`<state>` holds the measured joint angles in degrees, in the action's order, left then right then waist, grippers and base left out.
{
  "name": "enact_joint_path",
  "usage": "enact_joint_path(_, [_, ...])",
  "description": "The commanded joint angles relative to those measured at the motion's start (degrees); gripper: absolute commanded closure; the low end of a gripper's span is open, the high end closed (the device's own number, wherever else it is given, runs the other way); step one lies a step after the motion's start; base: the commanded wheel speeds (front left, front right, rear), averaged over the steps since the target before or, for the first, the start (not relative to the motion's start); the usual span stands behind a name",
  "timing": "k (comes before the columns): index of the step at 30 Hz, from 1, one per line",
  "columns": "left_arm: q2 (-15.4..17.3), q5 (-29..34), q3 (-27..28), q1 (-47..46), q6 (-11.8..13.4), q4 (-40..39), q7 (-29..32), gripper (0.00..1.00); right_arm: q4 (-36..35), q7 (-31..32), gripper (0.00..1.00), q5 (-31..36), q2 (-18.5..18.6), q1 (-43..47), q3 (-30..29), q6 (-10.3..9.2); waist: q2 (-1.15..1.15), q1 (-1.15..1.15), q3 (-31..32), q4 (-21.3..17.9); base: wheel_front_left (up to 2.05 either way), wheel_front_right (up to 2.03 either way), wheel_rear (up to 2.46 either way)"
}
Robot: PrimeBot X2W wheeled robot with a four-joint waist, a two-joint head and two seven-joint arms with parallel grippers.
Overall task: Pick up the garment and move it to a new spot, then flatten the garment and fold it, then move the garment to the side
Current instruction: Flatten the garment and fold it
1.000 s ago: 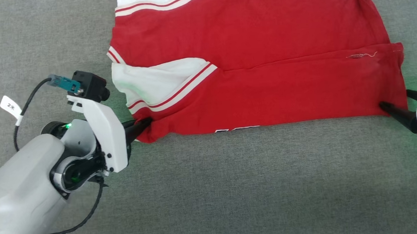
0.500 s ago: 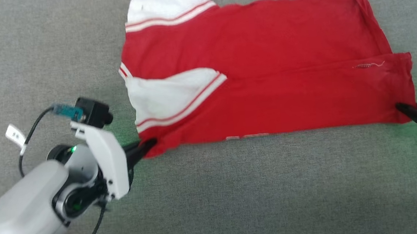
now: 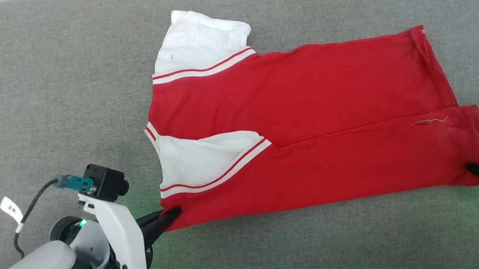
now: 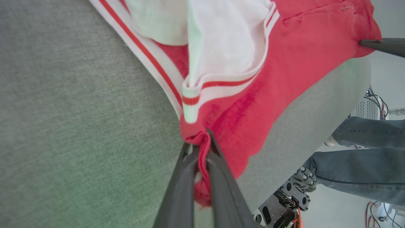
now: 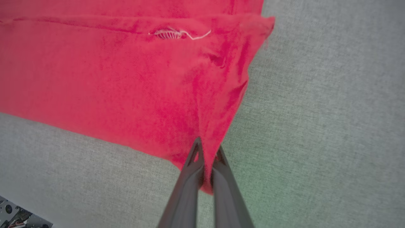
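Head view gave me the red garment (image 3: 305, 103) lying flat on the grey worktop (image 3: 47, 81), folded lengthwise, with white sleeve panels and striped trim at its left end. Left jaws were clamped on its near-left corner, right jaws on its near-right corner. Open worktop lay around it, widest on the left.

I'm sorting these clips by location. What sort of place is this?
Probably a robotics lab: a grey cloth-covered worktable, loose cables and perforated metal hardware beyond its edge, and a person in jeans nearby.
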<state>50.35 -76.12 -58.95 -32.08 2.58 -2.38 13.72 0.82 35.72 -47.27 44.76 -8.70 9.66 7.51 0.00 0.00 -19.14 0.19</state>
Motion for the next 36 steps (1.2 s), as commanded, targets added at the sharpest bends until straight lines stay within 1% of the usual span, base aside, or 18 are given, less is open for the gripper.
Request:
enact_joint_path(1, [-0.05, -0.33, 0.26, 0.96, 0.59, -0.64, -1.06, 1.00, -0.87, -0.56, 0.73, 1.14, -1.21, 0.96, -1.65, -0.05, 0.00, 0.00, -0.04, -0.12, 0.00, 0.00, 0.00])
enact_joint_path(2, [-0.15, -0.33, 0.48, 1.10, 0.95, -0.79, -1.49, 0.82, -1.13, -0.86, 0.24, 1.74, -1.82, 1.20, -2.62, -0.05, 0.00, 0.00, -0.09, -0.19, 0.00, 0.00, 0.00])
enact_joint_path(3, [-0.13, -0.26, 0.60, 1.26, 0.96, -0.97, -1.89, 0.58, -1.26, -1.13, 0.00, 2.31, -2.56, 1.49, -3.53, -0.05, 0.00, 0.00, -0.15, -0.27, 0.00, 0.00, 0.00])
enact_joint_path(4, [0.08, 0.38, 0.85, 1.10, 1.08, -1.12, -2.57, 0.24, -1.43, -1.36, 0.00, 2.99, -3.24, 1.73, -4.40, -0.05, 0.00, 0.00, -0.21, -0.36, 0.00, 0.00, 0.00])
enact_joint_path(5, [0.08, 0.38, 0.85, 1.10, 1.08, -1.12, -2.57, 0.24, -1.43, -1.36, 0.00, 2.99, -3.24, 1.73, -4.40, -0.05, 0.00, 0.00, -0.21, -0.36, 0.00, 0.00, 0.00])
enact_joint_path(6, [0.37, 0.69, 1.30, 0.94, 1.47, -1.04, -3.34, 0.00, -1.74, -1.91, 0.00, 3.69, -4.05, 1.80, -5.40, -0.05, 0.00, 0.00, -0.29, -0.46, 0.00, 0.00, 0.00])
enact_joint_path(10, [1.49, 1.43, 3.62, 0.22, 2.56, -0.79, -6.77, 0.00, -3.41, -5.83, 0.00, 7.01, -7.96, 1.01, -8.93, -0.04, 0.00, 0.00, -0.31, -1.16, 0.00, 0.00, 0.00])
enact_joint_path(15, [2.37, 2.92, 7.59, -1.75, 3.99, 1.70, -12.47, 0.00, -5.04, -14.83, 0.00, 12.18, -13.09, -0.99, -10.07, -0.04, 0.00, 0.00, -0.17, -3.14, 0.00, 0.00, 0.00])
enact_joint_path(17, [1.98, 4.07, 9.22, -3.56, 4.50, 4.03, -14.80, 0.00, -4.90, -18.65, 0.00, 14.24, -15.23, -2.01, -9.81, -0.04, 0.00, 0.00, -0.35, -4.36, 0.00, 0.00, 0.00])
enact_joint_path(20, [0.81, 6.52, 10.94, -6.90, 4.17, 9.12, -18.13, 0.00, -4.11, -24.74, 0.00, 16.46, -18.87, -4.06, -8.97, -0.04, 0.00, 0.00, -0.68, -6.83, 0.00, 0.00, 0.00])
enact_joint_path(23, [-0.37, 8.90, 11.51, -11.40, 3.53, 15.21, -19.05, 0.00, -2.54, -30.27, 0.00, 18.49, -22.04, -6.00, -7.54, -0.04, 0.00, 0.00, -1.43, -9.79, 0.00, 0.00, 0.00])
enact_joint_path(26, [-1.62, 10.20, 11.74, -16.53, 2.74, 21.39, -17.10, 0.00, -1.08, -34.20, 0.00, 19.75, -24.20, -7.93, -6.13, -0.04, 0.00, 0.00, -2.86, -12.87, 0.00, 0.00, 0.00])
enact_joint_path(28, [-2.04, 11.57, 11.29, -20.13, 2.50, 25.51, -14.75, 0.00, -0.16, -35.70, 0.00, 20.02, -25.08, -8.97, -4.85, -0.04, 0.00, 0.00, -3.98, -15.00, 0.00, 0.00, 0.00])
enact_joint_path(29, [-2.48, 11.31, 11.04, -21.86, 2.04, 27.41, -13.17, 0.00, 0.46, -36.31, 0.00, 20.10, -25.42, -9.58, -4.41, -0.04, 0.00, 0.00, -4.51, -15.99, 0.00, 0.00, 0.00])
enact_joint_path(31, [-2.47, 12.25, 10.08, -25.54, 1.23, 30.91, -9.07, 0.00, 1.37, -37.39, 0.00, 19.88, -25.91, -10.62, -3.69, -0.04, 0.00, 0.00, -5.76, -17.85, 0.00, 0.00, 0.00])
enact_joint_path(32, [-2.46, 12.29, 9.44, -29.13, 0.25, 34.40, -4.35, 0.00, 2.45, -38.12, 0.00, 19.49, -26.24, -11.40, -2.93, -0.04, 0.00, 0.00, -7.04, -19.40, 0.00, 0.00, 0.00])
enact_joint_path(36, [-2.90, 11.33, 7.57, -34.30, -2.24, 40.49, 6.47, 0.00, 4.33, -39.20, 0.00, 18.45, -26.66, -12.41, -1.14, -0.04, 0.00, 0.00, -8.96, -21.51, 0.00, 0.00, 0.00])
